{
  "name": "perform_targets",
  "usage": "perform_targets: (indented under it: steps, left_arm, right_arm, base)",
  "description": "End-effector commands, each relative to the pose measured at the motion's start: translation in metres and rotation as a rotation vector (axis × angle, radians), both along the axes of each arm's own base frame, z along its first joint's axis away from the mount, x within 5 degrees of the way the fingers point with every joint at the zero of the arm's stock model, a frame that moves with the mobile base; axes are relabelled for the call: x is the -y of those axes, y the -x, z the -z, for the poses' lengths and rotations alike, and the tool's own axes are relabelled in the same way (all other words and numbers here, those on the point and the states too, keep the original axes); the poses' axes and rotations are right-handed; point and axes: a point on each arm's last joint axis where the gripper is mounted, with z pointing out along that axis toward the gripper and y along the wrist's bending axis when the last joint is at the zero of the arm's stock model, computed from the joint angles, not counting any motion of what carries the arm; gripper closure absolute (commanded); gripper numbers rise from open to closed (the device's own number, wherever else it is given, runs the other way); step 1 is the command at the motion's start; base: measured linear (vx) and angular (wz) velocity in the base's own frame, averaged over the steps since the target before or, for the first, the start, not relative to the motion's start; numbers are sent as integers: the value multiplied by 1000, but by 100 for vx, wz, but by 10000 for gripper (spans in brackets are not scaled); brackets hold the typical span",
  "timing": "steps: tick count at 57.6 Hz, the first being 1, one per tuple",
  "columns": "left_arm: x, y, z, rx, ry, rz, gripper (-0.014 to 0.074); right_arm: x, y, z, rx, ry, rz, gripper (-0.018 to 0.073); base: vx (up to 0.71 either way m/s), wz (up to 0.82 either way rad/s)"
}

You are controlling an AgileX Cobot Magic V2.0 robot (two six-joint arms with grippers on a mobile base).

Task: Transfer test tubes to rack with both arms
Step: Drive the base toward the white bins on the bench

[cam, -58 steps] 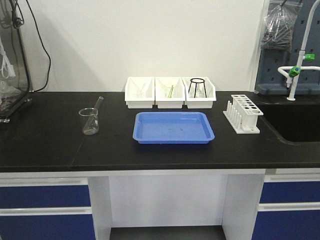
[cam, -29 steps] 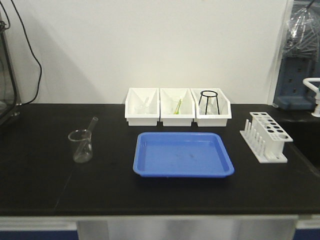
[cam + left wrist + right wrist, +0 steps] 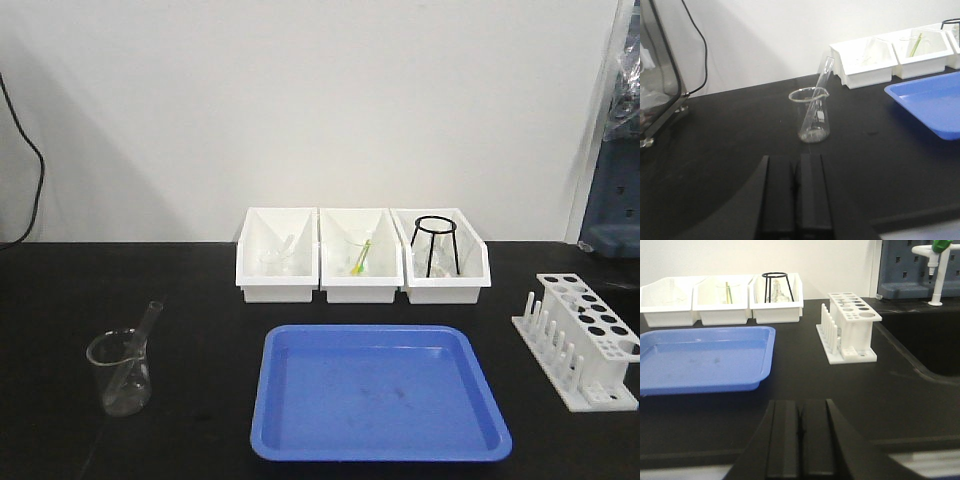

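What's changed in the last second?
The front camera moved closer to the counter; its front edge and the tap left that view. Nothing taken or released. Unmoved: tube in beaker, tray, bins, rack. Left gripper and right gripper shut.

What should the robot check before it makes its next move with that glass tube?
1. Test tube reachable: ok, it leans in the beaker, top sticking out.
2. Left gripper open to grab: not ok, jaws shut.
3. Right gripper open: not ok, jaws shut.
4. Rack upright, holes free: ok.
5. More tubes in the white bins: cannot tell.
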Motion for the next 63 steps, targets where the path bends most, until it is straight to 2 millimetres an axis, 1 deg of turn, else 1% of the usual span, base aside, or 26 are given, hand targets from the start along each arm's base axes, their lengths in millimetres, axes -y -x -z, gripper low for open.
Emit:
perform_targets:
  steps: [1,36,63]
  left_arm:
    - [0,-1,2,52,20,-7,617]
    - [0,-1,2,52,20,-7,617]
    - [0,-1,2,52,20,-7,617]
  right_arm:
    - [1,0,-5,81,14,6,567]
    - [1,0,-5,81,14,6,567]
    - [1,0,-5,81,14,6,567]
  base:
    - [38,-4]
    - [30,1]
    - [7,3]
